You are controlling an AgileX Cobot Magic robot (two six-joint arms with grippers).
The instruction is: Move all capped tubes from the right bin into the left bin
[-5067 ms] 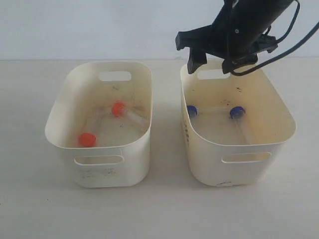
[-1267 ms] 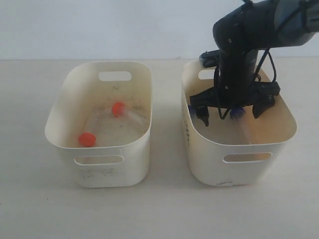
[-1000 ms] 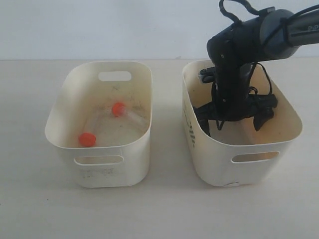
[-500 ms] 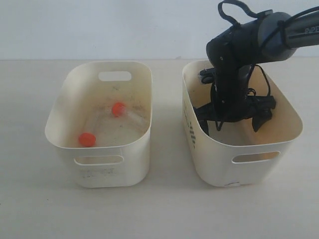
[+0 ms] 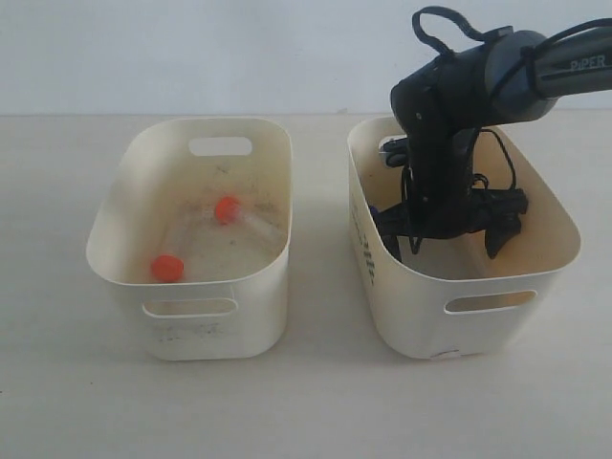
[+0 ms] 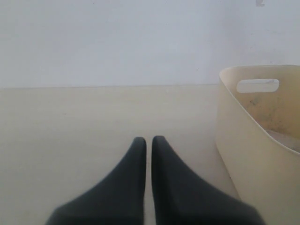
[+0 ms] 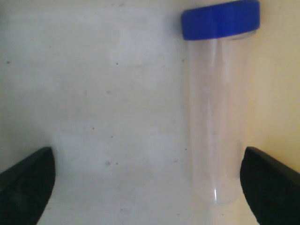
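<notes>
Blocking: right arm [image 5: 449, 124] hides right bin [image 5: 421, 316] floor
Right gripper [image 7: 147, 157]: spread, empty
Tube [image 7: 215, 117]: flat, blue cap away from gripper
Left gripper [image 6: 146, 143]: closed, empty

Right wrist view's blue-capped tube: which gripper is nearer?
Right. The right gripper straddles the blue-capped tube inside the right bin; the left gripper sits shut outside the left bin.

We see a plain table [image 5: 306, 402], pale beige, matte top, running under & ahead of the left jaws. Beyond those jaws it meets a bare wall [image 5: 191, 48] in a straight line. The wall is light grey-white, no windows or fittings in view. One small pale mark [image 6: 260, 3] sits high on the wall, up & right of the jaws, too small to id. Light is soft & even w/ only faint shadows on the table.
</notes>
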